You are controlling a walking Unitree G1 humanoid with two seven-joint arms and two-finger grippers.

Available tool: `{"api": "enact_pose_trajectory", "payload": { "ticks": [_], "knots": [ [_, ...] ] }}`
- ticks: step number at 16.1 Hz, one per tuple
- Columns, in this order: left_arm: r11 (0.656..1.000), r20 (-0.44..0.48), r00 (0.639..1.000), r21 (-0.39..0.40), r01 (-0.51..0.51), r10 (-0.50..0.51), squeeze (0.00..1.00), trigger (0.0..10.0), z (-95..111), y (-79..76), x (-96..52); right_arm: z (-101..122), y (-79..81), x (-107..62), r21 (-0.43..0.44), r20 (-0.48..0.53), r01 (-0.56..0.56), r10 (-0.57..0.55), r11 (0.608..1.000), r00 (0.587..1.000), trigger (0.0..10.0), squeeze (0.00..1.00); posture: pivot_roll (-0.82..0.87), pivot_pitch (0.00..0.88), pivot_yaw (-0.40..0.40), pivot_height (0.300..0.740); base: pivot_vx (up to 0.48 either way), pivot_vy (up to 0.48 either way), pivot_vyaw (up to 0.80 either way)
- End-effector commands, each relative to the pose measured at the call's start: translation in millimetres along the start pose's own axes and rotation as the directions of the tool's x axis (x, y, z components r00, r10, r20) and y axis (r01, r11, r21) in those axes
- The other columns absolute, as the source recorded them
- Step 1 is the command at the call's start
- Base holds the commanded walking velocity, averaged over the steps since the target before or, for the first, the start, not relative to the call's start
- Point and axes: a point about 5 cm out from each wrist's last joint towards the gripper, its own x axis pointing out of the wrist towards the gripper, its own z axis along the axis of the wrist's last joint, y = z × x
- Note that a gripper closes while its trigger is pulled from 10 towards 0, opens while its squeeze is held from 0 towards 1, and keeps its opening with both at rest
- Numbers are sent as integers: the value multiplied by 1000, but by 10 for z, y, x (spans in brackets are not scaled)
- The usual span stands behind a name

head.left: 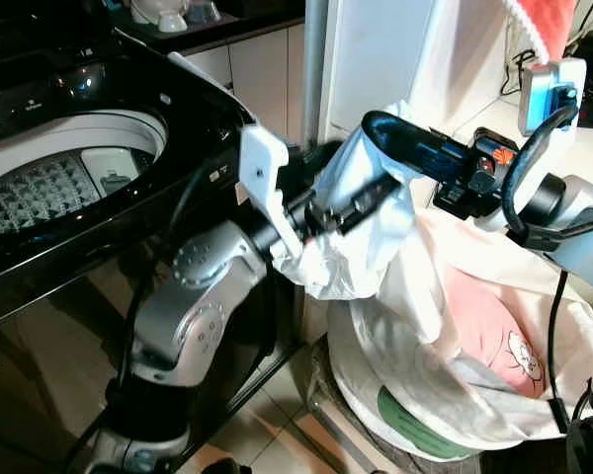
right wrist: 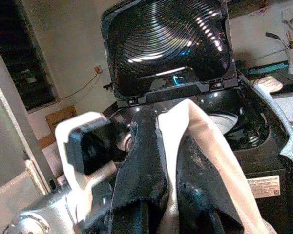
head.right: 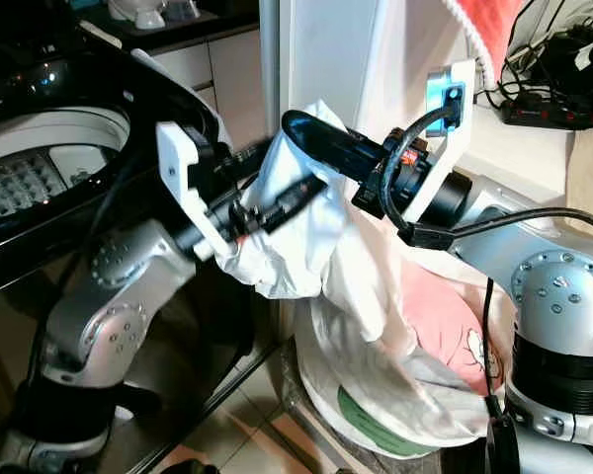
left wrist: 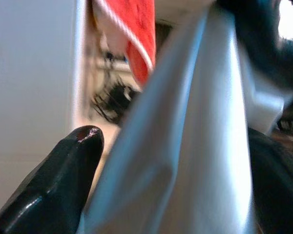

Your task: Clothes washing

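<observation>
A white garment [head.left: 376, 237] hangs between both arms, stretched up out of the laundry basket [head.left: 376, 415] at the lower right. My right gripper [head.left: 381, 128] is shut on its top edge, the cloth pinched between the two black fingers [right wrist: 141, 165]. My left gripper [head.left: 361, 202] is open around the white garment a little lower, with cloth bunched around its fingers [left wrist: 58, 175]. The black top-loading washing machine [head.left: 69, 168] stands at the left with its lid [right wrist: 166, 44] up and its drum [head.left: 40, 188] open. A pink garment [head.left: 494, 336] lies in the basket.
A white cabinet or wall [head.left: 385, 49] stands behind the arms. A red cloth [head.left: 544, 25] hangs at the upper right. Cables and a power strip [head.right: 553, 109] lie on a counter at the right. Tiled floor [head.left: 277, 425] shows below.
</observation>
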Motion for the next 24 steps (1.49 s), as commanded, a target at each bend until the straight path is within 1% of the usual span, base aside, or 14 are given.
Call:
{"api": "enact_pose_trajectory", "payload": {
  "ticks": [1, 2, 3, 4, 6, 7, 9, 13, 17, 19, 24],
  "knots": [
    [999, -5, 999, -29, 45, -45, 0, 10000, 14, -56, -1, 33, 57, 21, -17, 2, -21, 21, 1000, 1000, 0, 0, -83, 0, 10, 740, 0, 0, 0],
    [996, -38, 997, -49, 72, -74, 0, 0, -25, -82, -18, 36, 56, 19, -18, 3, -11, 11, 1000, 1000, 0, 0, -83, 0, 10, 740, 0, 0, 0],
    [996, -57, 995, -42, 79, -82, 0, 0, -50, -88, -27, 38, 58, 19, -17, 3, -6, 6, 1000, 1000, 0, 0, -83, 0, 10, 740, 0, 0, 0],
    [999, -117, 992, -1, 49, -49, 0, 0, -113, -58, -29, 40, 62, 15, -18, -1, 4, -4, 1000, 1000, 0, 0, -87, 0, 13, 740, 0, 0, 0],
    [992, -157, 988, 121, 22, -3, 0, 0, -146, 14, -25, 38, 59, 5, -19, -9, 17, -18, 1000, 1000, 0, 0, -89, 0, 17, 740, 0, 0, 0],
    [992, -168, 986, 124, 8, 13, 0, 0, -159, 35, -32, 36, 57, 3, -19, -9, 19, -20, 1000, 1000, 0, 0, -90, 0, 17, 740, 0, 0, 0],
    [998, -171, 984, 48, -52, 59, 0, 0, -163, 92, -57, 27, 51, -7, -18, -5, 35, -35, 999, 999, 0, 0, -93, 0, 23, 740, 0, 0, 0],
    [994, -185, 981, 106, -31, 51, 0, 0, -175, 105, -83, 8, 48, -12, -15, -4, 47, -47, 999, 999, 0, 0, -94, 0, 31, 740, 0, 0, 0],
    [993, -207, 976, 106, -48, 69, 0, 0, -199, 123, -95, -7, 32, -24, -7, 0, 66, -66, 998, 998, 0, 0, -94, 0, 32, 740, 0, 0, 0],
    [993, -204, 976, 104, -50, 71, 0, 0, -193, 126, -96, -10, 34, -27, -8, -1, 67, -67, 998, 998, 0, 0, -94, 0, 32, 740, 0, 0, 0],
    [990, -182, 977, 112, -91, 110, 0, 0, -143, 210, -116, -14, 46, -23, -9, -10, 53, -53, 999, 999, 0, 0, -89, 0, 29, 740, 0, 0, 0]
  ]
}}
